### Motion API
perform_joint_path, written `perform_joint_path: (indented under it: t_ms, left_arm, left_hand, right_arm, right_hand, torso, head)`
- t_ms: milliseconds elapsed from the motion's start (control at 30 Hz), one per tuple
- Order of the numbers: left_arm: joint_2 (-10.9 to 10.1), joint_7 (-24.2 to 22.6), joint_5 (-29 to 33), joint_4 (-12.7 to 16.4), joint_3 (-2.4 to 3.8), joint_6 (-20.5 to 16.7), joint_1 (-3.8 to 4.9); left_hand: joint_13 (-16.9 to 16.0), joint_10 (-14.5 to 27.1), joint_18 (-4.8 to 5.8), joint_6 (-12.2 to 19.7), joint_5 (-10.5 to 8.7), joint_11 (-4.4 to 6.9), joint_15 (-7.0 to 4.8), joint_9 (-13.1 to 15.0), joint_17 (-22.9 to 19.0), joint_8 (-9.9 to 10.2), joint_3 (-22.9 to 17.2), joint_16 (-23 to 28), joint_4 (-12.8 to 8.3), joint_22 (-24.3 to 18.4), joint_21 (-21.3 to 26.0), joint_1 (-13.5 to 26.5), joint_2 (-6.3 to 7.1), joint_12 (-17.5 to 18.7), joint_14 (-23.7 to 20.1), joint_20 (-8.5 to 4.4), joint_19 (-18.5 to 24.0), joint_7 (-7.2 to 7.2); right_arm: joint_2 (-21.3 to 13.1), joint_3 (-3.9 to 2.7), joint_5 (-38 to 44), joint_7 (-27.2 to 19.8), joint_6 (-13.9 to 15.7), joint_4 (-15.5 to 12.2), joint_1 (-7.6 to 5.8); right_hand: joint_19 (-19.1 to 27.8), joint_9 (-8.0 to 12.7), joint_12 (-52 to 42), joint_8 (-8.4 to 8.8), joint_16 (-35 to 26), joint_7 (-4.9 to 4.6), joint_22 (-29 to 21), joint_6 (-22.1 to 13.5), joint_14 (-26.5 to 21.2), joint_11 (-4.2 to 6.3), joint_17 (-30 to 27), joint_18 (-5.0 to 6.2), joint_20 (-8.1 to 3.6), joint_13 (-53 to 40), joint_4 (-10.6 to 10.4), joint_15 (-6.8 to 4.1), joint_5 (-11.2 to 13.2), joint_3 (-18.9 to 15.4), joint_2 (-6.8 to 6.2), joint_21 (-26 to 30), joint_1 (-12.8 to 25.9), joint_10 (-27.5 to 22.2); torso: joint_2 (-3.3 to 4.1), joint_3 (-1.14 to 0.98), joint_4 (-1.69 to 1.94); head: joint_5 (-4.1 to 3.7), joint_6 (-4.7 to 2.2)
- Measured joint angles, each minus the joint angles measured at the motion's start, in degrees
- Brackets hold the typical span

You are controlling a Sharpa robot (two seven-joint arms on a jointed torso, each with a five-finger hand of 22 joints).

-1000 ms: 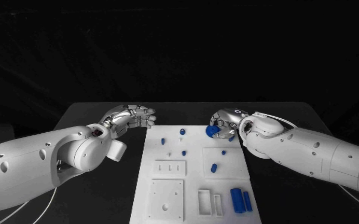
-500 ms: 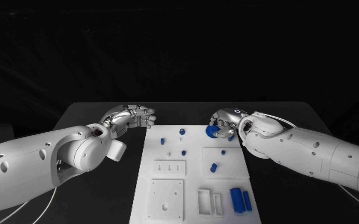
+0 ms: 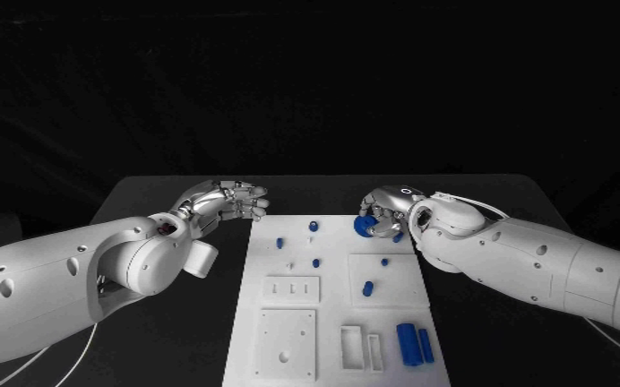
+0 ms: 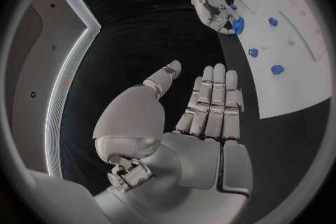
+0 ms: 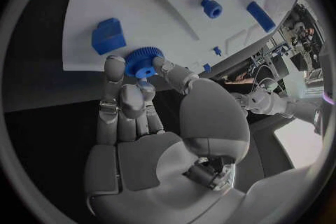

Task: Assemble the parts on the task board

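Note:
The white task board (image 3: 330, 315) lies lengthwise in the middle of the black table. My right hand (image 3: 391, 206) hovers over the board's far right corner and pinches a blue gear (image 3: 365, 223) between thumb and fingers; the right wrist view shows the gear (image 5: 143, 61) just beside a blue block (image 5: 108, 36) on the board. My left hand (image 3: 228, 200) hangs over the bare table left of the board's far end; in its wrist view the left hand (image 4: 206, 112) is flat, fingers straight, holding nothing. Small blue pegs (image 3: 314, 225) stand on the board.
Two long blue bars (image 3: 416, 345) lie at the board's near right. White recessed plates (image 3: 287, 344) and slots (image 3: 353, 348) occupy its near half. More blue pieces (image 3: 367, 288) dot the middle. Black table (image 3: 155, 194) surrounds the board on both sides.

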State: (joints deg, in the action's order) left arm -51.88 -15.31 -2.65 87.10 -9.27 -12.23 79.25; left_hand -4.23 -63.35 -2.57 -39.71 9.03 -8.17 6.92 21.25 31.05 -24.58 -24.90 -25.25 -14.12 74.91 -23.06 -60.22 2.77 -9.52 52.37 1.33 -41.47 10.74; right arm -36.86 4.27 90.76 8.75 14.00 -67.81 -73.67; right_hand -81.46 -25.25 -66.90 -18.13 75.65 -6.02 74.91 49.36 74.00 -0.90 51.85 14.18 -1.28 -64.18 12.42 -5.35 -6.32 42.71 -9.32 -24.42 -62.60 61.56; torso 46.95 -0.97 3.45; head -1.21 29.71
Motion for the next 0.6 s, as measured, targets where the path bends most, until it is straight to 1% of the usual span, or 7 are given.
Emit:
perform_joint_path:
  t_ms: [100,200,233,267,467,600]
  left_arm:
    - [0.00,0.00,-0.01,0.00,0.00,0.00,0.00]
    - [0.00,0.01,-0.02,-0.01,0.00,0.00,0.00]
    - [0.02,0.01,-0.02,-0.02,0.00,0.01,0.00]
    - [0.05,0.01,-0.02,-0.05,0.00,0.02,0.00]
    - [0.25,0.06,-0.03,-0.18,0.01,0.07,0.00]
    - [0.24,0.09,-0.03,-0.22,0.01,0.08,0.00]
  left_hand:
    - [0.00,0.00,0.00,0.00,0.00,0.00,0.00,0.00,0.00,0.00,0.00,0.00,0.00,0.00,0.00,0.00,0.00,0.00,0.00,0.00,0.00,0.00]
    - [0.00,0.00,0.00,0.00,0.00,0.00,0.00,0.00,0.00,0.00,0.00,0.00,0.00,0.00,0.00,0.00,0.00,0.00,0.00,0.00,0.00,0.00]
    - [0.00,0.00,0.01,0.00,0.00,0.00,0.00,0.00,0.00,0.00,0.00,0.00,0.00,0.00,0.00,0.00,0.00,0.00,0.00,0.00,0.00,0.00]
    - [0.00,0.00,0.00,0.00,0.00,0.00,0.00,0.00,0.00,0.00,0.00,0.00,0.00,-0.01,0.00,0.00,0.00,0.00,0.00,0.00,0.00,0.00]
    - [0.00,0.00,0.00,0.00,0.00,0.00,0.00,0.00,0.01,0.00,0.00,0.00,0.00,-0.01,0.00,0.00,0.00,0.00,0.00,0.00,0.00,0.00]
    - [0.00,0.00,0.00,0.00,0.00,0.00,0.00,0.00,0.05,0.00,0.00,0.00,0.00,-0.01,0.00,0.00,0.00,0.00,0.00,0.00,0.00,0.00]
  right_arm:
    - [0.15,0.05,0.93,0.19,0.02,-0.38,0.02]
    - [0.30,0.08,1.78,0.43,0.06,-0.85,-0.02]
    - [0.32,0.09,2.09,0.55,0.09,-1.07,-0.07]
    - [0.34,0.10,2.30,0.65,0.12,-1.23,-0.12]
    - [0.53,0.09,3.38,1.27,0.43,-2.08,-0.94]
    - [0.64,0.06,4.05,1.73,0.81,-3.67,-1.30]
  right_hand:
    - [0.00,-0.02,0.00,0.00,0.00,0.05,0.00,0.05,0.02,0.10,0.11,0.00,0.00,0.06,0.00,-0.03,0.13,0.00,-0.13,0.00,0.12,0.10]
    - [0.00,-0.16,0.00,-0.18,0.00,0.06,0.00,0.06,0.06,0.10,0.25,0.00,0.00,0.06,0.00,-0.06,1.02,0.00,-0.49,0.00,0.48,0.10]
    - [0.00,-0.18,0.00,-0.19,0.00,0.07,0.00,0.07,0.06,0.29,0.25,0.00,0.00,0.12,0.00,-0.06,1.22,0.00,-0.55,0.00,0.54,0.30]
    - [0.00,-0.18,0.01,-0.19,0.00,0.34,0.00,0.34,0.06,0.30,0.26,0.00,0.00,0.12,-0.03,-0.07,1.22,0.03,-0.56,0.00,0.54,0.30]
    - [0.00,-0.18,0.01,-0.19,0.00,0.36,0.00,0.36,0.09,0.30,0.35,0.00,0.00,0.12,-0.17,-0.10,1.22,0.17,-0.56,0.00,0.53,0.31]
    - [0.00,-0.17,0.02,-0.19,0.00,0.37,0.04,0.37,0.09,0.30,0.39,0.01,0.00,0.17,-0.33,-0.10,1.22,0.32,-0.56,0.00,0.53,0.32]
  torso:
    - [-0.01,0.00,0.00]
    - [-0.01,-0.03,0.00]
    - [-0.02,-0.03,0.00]
    - [-0.02,-0.03,0.00]
    - [-0.04,0.02,0.03]
    - [-0.05,0.03,0.04]
  head:
    - [-0.01,0.01]
    - [0.03,0.01]
    - [0.03,0.02]
    - [-0.02,0.02]
    - [-0.10,-0.31]
    - [0.01,-0.40]
